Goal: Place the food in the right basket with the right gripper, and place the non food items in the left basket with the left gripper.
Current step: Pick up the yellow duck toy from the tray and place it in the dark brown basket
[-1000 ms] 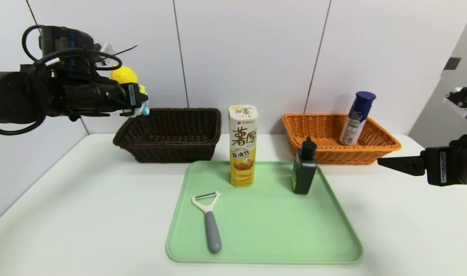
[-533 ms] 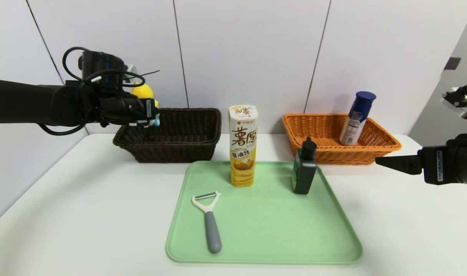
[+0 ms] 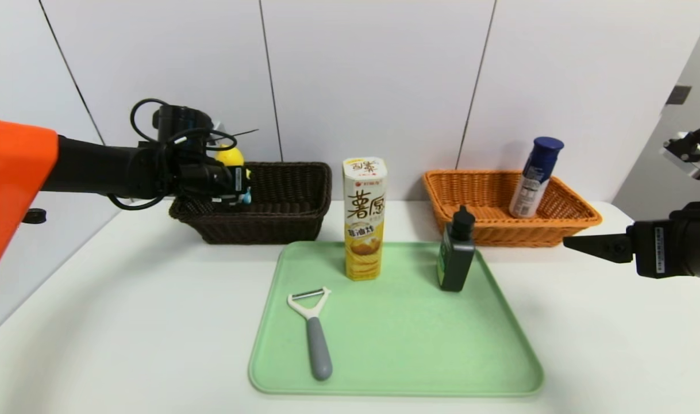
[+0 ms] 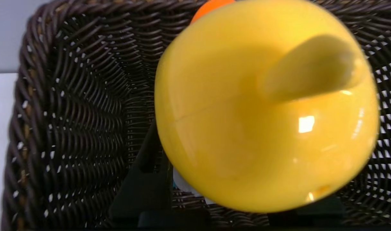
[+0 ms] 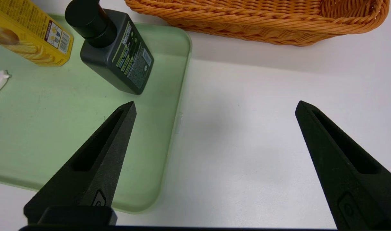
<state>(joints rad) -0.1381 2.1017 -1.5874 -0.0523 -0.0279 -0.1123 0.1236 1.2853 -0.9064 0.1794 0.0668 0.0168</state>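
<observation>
My left gripper (image 3: 239, 188) is shut on a round yellow toy (image 3: 230, 156) and holds it over the left end of the dark brown left basket (image 3: 295, 172). In the left wrist view the yellow toy (image 4: 247, 122) fills the space above the basket's woven floor (image 4: 70, 112). One black finger (image 4: 149, 166) shows beside the toy. My right gripper (image 3: 569, 242) hovers open at the table's right side, just right of the green tray (image 3: 396, 345). On the tray stand a yellow chips box (image 3: 364, 218) and a dark green bottle (image 3: 455, 253). A grey-handled peeler (image 3: 314, 330) lies there too.
The orange right basket (image 3: 580, 218) at the back right holds a blue-capped white bottle (image 3: 535, 175). In the right wrist view, white table lies between the open right gripper (image 5: 214, 107) fingers. Ahead of them are the dark bottle (image 5: 118, 54), tray edge (image 5: 179, 96) and orange basket (image 5: 263, 22).
My left arm has swung right and down with the yellow toy, from high over the brown basket's left end to lower over it. The right gripper has hardly moved.
</observation>
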